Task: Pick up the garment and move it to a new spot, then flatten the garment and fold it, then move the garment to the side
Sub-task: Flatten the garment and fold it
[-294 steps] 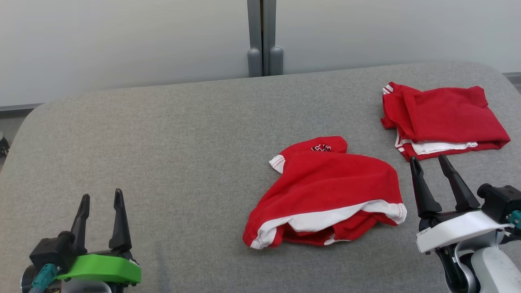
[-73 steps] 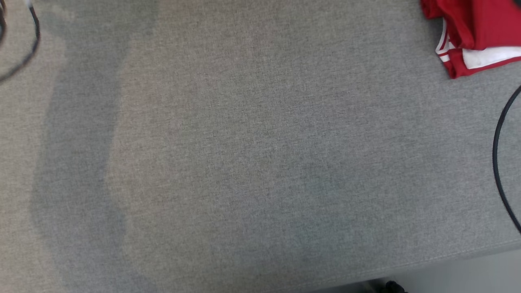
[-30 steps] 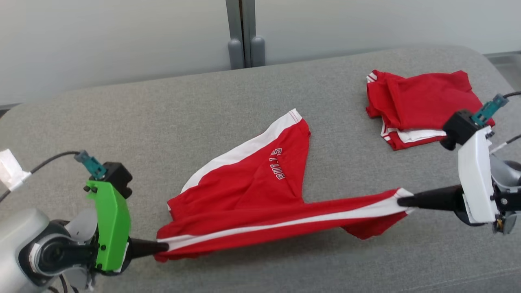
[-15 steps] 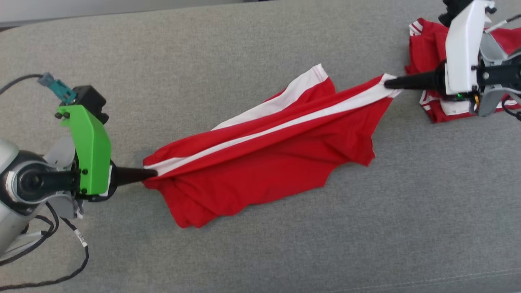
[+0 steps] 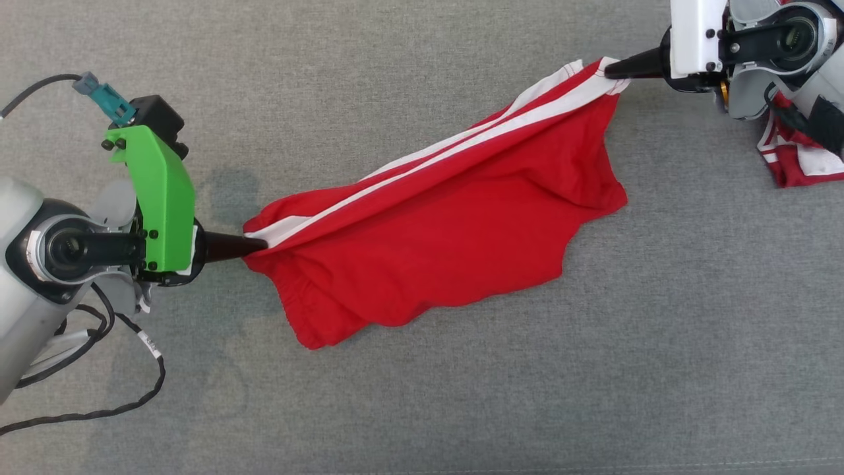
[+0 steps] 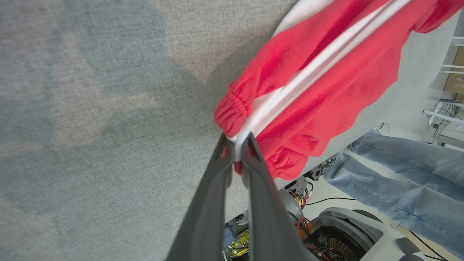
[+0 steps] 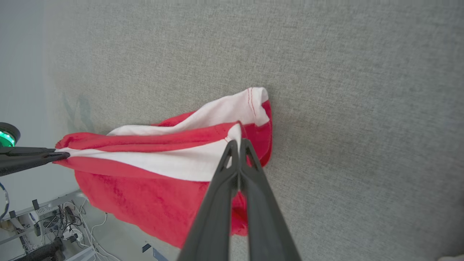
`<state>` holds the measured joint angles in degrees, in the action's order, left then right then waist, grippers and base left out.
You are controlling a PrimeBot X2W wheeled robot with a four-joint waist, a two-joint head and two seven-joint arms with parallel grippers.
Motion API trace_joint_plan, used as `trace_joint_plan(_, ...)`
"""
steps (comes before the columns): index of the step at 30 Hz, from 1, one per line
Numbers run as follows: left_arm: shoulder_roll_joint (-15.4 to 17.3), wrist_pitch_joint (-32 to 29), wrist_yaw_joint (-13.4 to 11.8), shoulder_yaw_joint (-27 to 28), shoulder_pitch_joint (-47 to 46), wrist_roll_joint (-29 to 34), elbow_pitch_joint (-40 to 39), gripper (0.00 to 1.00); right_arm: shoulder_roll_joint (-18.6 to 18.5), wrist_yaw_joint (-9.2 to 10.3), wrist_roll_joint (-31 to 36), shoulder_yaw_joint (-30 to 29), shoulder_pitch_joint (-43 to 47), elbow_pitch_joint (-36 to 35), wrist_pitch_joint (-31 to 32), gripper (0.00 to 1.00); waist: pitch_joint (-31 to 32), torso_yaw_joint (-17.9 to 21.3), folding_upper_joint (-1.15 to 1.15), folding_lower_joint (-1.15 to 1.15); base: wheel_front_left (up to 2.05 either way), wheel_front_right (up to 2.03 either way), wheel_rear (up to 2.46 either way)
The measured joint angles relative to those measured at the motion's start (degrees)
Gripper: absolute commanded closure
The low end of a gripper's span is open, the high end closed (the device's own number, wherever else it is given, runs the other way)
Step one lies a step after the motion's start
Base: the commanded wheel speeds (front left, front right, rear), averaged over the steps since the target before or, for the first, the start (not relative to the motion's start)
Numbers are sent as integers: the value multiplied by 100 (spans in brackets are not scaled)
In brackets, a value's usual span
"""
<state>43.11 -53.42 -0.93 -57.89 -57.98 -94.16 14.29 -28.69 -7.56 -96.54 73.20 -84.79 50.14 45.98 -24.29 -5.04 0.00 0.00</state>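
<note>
Sagging soft, light shorts (image 5: 448,237); left gripper (image 5: 259,245) pinches waistband (image 6: 232,108), right gripper (image 5: 610,68) pinches leg hem (image 7: 253,98); likely best holds.

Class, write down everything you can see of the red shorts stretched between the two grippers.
The shorts are soft red cloth with a white stripe down the side and a gathered elastic waistband. They are pulled taut along the stripe: the left gripper is shut on the waistband end, the right gripper on the leg hem. The rest sags in loose folds over the grey surface; whether it touches is unclear.
</note>
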Motion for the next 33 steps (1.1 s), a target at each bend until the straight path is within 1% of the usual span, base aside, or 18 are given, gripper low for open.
trace_joint_plan(1,-27,-1,25,-2,-19,3,26,78,59,0,16,-3,-10,76,-25,84,-21,-18,0,0,0,0,0)
trace_joint_plan(2,-47,2,44,-2,-23,19,48,53,102,0,41,0,-10,132,-35,69,-34,-29,0,0,0,0,0)
trace_joint_plan(3,-65,7,49,-2,-23,38,81,0,147,1,64,2,-10,192,-129,33,-44,-37,0,0,0,0,0)
trace_joint_plan(4,-76,10,55,-4,-23,42,110,0,189,1,96,-5,-10,230,-245,0,-43,-37,0,0,0,0,0)
trace_joint_plan(9,-76,152,129,54,-23,47,216,0,279,5,162,-66,50,236,-749,0,69,-9,0,0,0,0,0)
trace_joint_plan(12,-51,341,229,118,-23,124,209,0,264,8,252,-181,196,-13,-1378,0,197,13,0,0,0,0,0)
trace_joint_plan(14,14,586,325,142,-25,339,148,0,230,8,379,-290,316,-354,-2046,0,312,29,0,0,0,0,0)
trace_joint_plan(17,168,1247,455,166,-21,902,62,0,116,8,695,-449,580,-955,-3270,0,499,56,0,0,0,0,0)
trace_joint_plan(19,237,1996,492,213,-1,1439,21,0,21,8,929,-534,812,-1281,-4085,0,632,77,0,0,0,0,0)
trace_joint_plan(21,264,2899,420,289,123,1976,11,0,-81,8,1083,-576,1161,-1485,-4811,0,784,101,0,0,0,0,0)
trace_joint_plan(22,256,3309,353,318,215,2199,-1,0,-122,8,1157,-584,1313,-1525,-5097,0,843,110,0,0,0,0,0)
trace_joint_plan(24,185,4336,70,447,459,2650,10,0,-211,8,1277,-633,1664,-1573,-5745,0,992,128,0,0,0,0,0)
trace_joint_plan(25,129,4837,-127,541,573,2817,56,0,-257,8,1373,-671,1815,-1558,-5938,0,1062,135,0,0,0,0,0)
trace_joint_plan(27,93,5642,-557,590,806,3273,76,0,-345,8,1781,-747,2070,-1478,-6074,0,1177,141,0,0,0,0,0)
trace_joint_plan(28,36,6116,-790,697,990,3366,53,0,-349,8,1812,-989,2280,-1473,-6080,0,1230,141,0,0,0,0,0)
trace_joint_plan(29,-21,6470,-953,795,1137,3397,7,0,-334,8,1957,-1258,2421,-1472,-6081,0,1259,140,0,0,0,0,0)
trace_joint_plan(31,-159,6797,-1277,1051,1522,3539,-199,0,-285,8,2427,-1855,2739,-1482,-6104,0,1265,138,0,0,0,0,0)
trace_joint_plan(33,-356,6820,-1625,1418,1943,3923,-460,0,-186,8,2642,-2280,3224,-1468,-6104,0,1246,111,0,0,0,0,0)
